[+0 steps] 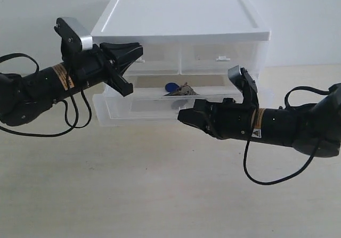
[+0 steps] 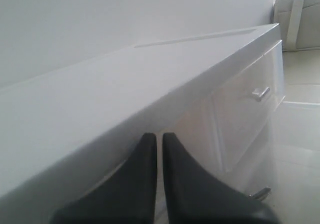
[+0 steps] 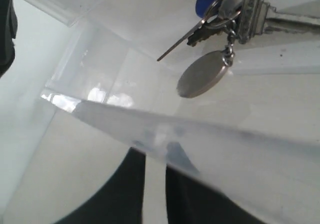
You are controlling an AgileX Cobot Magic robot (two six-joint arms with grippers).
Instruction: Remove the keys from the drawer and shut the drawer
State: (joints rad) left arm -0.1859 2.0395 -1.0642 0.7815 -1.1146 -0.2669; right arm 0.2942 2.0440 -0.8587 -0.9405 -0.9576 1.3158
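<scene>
The wide clear drawer [image 1: 154, 104] stands pulled out of the white cabinet [image 1: 181, 17]. Inside it lie the keys [image 1: 178, 90], a grey bunch with one blue head. In the right wrist view the keys [image 3: 240, 13] and their oval fob [image 3: 202, 74] rest on the drawer floor beyond its front wall [image 3: 235, 146]. My right gripper [image 1: 181, 115] sits at the middle of the drawer front. Its fingers stand a narrow gap apart, with the small white tab handle [image 3: 161, 134] between the tips. My left gripper [image 1: 137, 50] is shut and empty, hovering by the cabinet's top left front corner.
Two half-width drawers [image 1: 157, 59] [image 1: 216, 57] sit shut above the open one; the handle [image 2: 260, 92] of one shows in the left wrist view. The open drawer's clear front juts out below. Cables hang from both arms over the pale table [image 1: 160, 195].
</scene>
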